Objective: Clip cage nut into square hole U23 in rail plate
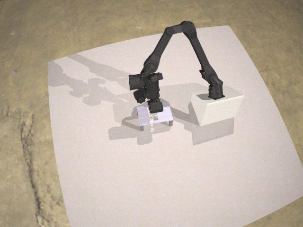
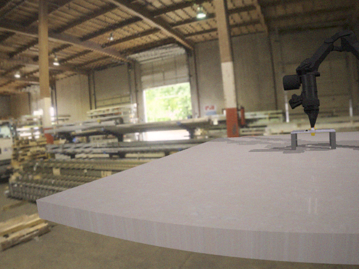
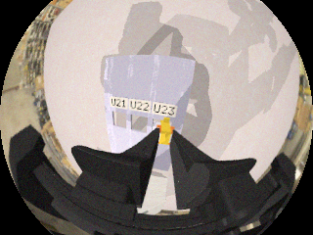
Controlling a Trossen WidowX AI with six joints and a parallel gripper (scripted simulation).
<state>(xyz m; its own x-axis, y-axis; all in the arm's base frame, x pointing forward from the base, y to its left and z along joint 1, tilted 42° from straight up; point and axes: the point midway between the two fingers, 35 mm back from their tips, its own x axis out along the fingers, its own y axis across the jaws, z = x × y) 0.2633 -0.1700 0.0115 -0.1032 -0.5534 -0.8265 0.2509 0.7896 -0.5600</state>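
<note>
Where the U23 label [image 3: 163, 109] is printed on the rail plate [image 1: 164, 114] [image 2: 321, 131] [image 3: 147, 78], the cage nut [image 2: 312, 133] [image 3: 165, 131] is found directly beside it, at the position of the marked hole. Item, cage nut: yellow, with orange at its sides; pinched between the fingertips of the parallel-jaw gripper [image 1: 155, 107] [image 2: 312, 126] [image 3: 165, 131], which is closed down to a narrow gap upon it. Long axis: in the wrist view, run from the label side back toward the gripper, across the line between the fingers. Height: yellow is seen below the plate's edge in the exterior view, so the lower part is judged to be passed through the hole; whether both wings are hooked cannot be told. Lateral offset from the hole: not resolved, the opening being covered by nut and fingers. Item, six-joint arm [image 1: 160, 48] [image 2: 321, 58]: arched high from its base, wrist brought over the plate, gripper pointed nearly straight down. Next move, as judged: seating to be confirmed, fingers to be parted evenly, gripper to be raised straight up. Risk: nut dragged askew by uneven release.
</note>
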